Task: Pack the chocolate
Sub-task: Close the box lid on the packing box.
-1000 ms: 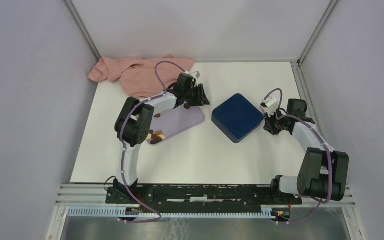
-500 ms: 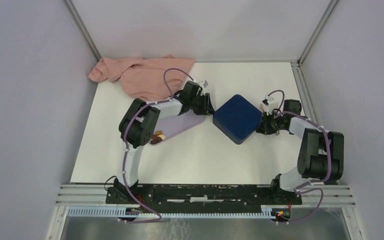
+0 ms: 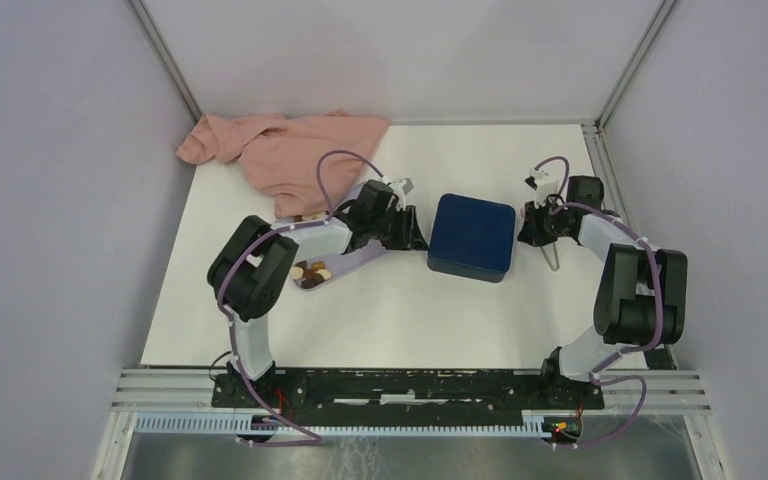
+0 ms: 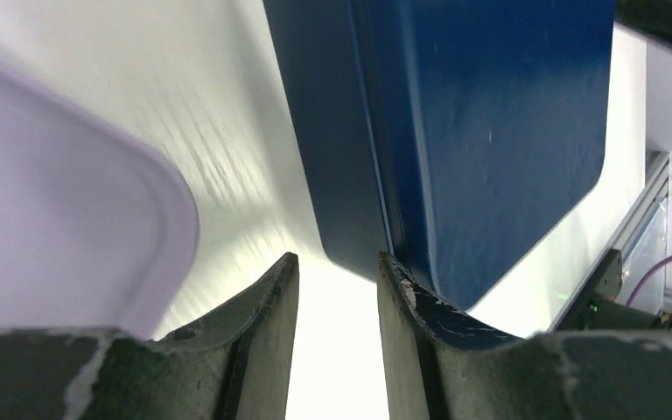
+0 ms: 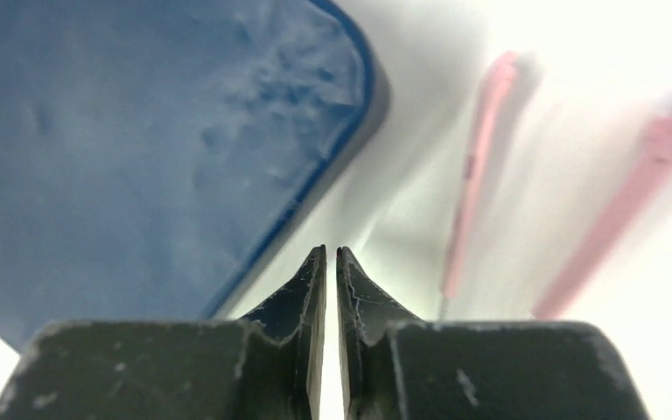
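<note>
White tabletop [image 3: 410, 310]: the chocolate [image 3: 311, 272] sits clustered at the near-left end of the lilac tray [image 4: 52, 175]; I can't make out which way single pieces point. My left gripper [image 4: 337, 262] stands apart, empty, at the blue box [image 3: 472, 236] corner. My right gripper [image 5: 331, 254] is pinched together, right of the box.

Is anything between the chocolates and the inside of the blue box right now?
Yes. The box is closed, its lid covering the whole top. The chocolates lie on the tray beside it, at the end away from the box. The lid likely has to come off first.
</note>
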Tool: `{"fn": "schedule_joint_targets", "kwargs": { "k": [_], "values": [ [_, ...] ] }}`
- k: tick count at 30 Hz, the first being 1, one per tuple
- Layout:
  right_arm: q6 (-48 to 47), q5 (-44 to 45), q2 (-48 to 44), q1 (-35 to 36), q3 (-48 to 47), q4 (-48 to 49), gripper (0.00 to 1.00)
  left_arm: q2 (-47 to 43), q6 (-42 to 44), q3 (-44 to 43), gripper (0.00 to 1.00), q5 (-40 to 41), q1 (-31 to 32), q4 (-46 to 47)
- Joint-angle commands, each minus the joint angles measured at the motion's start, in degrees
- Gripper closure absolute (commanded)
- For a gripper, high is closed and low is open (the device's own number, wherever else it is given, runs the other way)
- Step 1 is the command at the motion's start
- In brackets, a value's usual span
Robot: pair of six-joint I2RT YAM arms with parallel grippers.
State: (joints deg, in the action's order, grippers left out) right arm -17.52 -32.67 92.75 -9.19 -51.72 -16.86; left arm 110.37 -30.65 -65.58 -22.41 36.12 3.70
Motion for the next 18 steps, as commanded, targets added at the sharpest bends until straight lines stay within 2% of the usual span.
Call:
{"fn": "schedule_joint_targets", "kwargs": {
  "k": [1,4,7,10,14,18],
  "values": [
    [-4.39,12.11,-5.55,-0.04,-0.60,0.32,0.86,-7.05,-1.99,4.38,0.55,4.26,0.63,1.31],
    [-4.10,12.15,-6.47,0.04,0.01,0.26,0.86,-10.84,-1.73,7.02,0.52,8.59,0.34,-0.16],
    [-3.41,10.04,-7.13,0.93,1.35,-0.38,0.87,-14.11,-2.17,8.38,0.47,9.37,0.10,-0.10],
    [-3.32,11.07,-8.67,2.68,4.12,-0.15,0.87,-16.66,-2.83,8.54,0.37,8.94,0.04,0.58],
    [-3.17,13.33,-9.03,4.14,4.10,-2.50,0.87,-16.64,-4.67,8.61,0.15,4.93,-0.72,5.47],
    [-3.73,15.42,-10.32,5.40,5.17,-2.58,0.87,-11.95,-4.59,4.76,0.06,2.39,-0.85,6.08]
  ]
}}
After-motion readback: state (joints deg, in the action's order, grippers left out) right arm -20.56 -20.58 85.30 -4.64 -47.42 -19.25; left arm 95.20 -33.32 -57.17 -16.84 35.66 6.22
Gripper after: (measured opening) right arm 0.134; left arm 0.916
